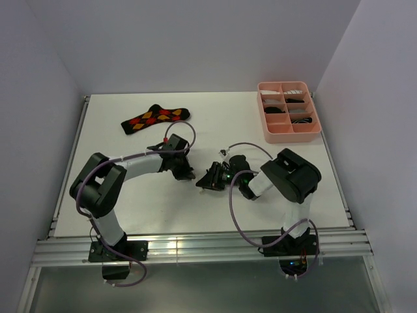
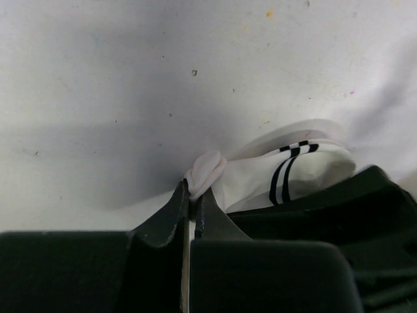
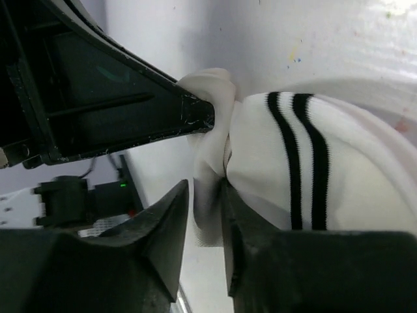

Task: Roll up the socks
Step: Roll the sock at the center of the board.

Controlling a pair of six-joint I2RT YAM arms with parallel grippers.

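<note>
Finishing the tuck on the white sock (image 3: 306,163) is your job here, low over the middle of the table (image 1: 228,124), between the two arms. Your left gripper (image 2: 192,190) is clamped tight on a small knob of white fabric at the bundle's edge; treat it as the anchor and don't tug. Your right gripper (image 3: 205,192) has its jaws a narrow gap apart with a fold of the same fabric between them (whether they bite it or merely straddle it, I cannot tell). I'd judge the roll loose, so push that fold in under the striped cuff before letting go, and release one side at a time. Farther back lies the argyle sock (image 1: 156,118), flat and unrolled, likely your next one. Farthest, at the right corner, sits the tray (image 1: 291,137).
</note>
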